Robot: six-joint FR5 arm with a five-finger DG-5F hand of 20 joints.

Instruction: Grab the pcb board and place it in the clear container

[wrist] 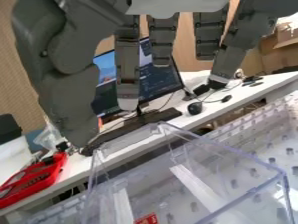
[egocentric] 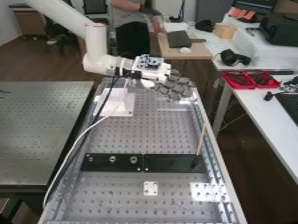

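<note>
In the high view, you have a loose white cable point(egocentric: 78, 136) down the left of the perforated metal surface point(egocentric: 130, 139), probably slack for the arm's reach, so mind snags. The white stand point(egocentric: 120, 106) at upper left of the surface would crowd a low leftward swing. Right of it, upper centre of the frame, the dark grey fingers point(egocentric: 174, 89) are extended and well open, with hold of nothing. Close by them is the clear plastic container point(wrist: 247, 195), likely set within reach for the drop; its rigid rim is your edge to avoid. A small red piece point(wrist: 146, 219) seen through it may be the pcb board, but you cannot tell, nor whether it lies inside. Farther right, the upright wooden stick point(egocentric: 201, 140) asks for height when passing.
</note>
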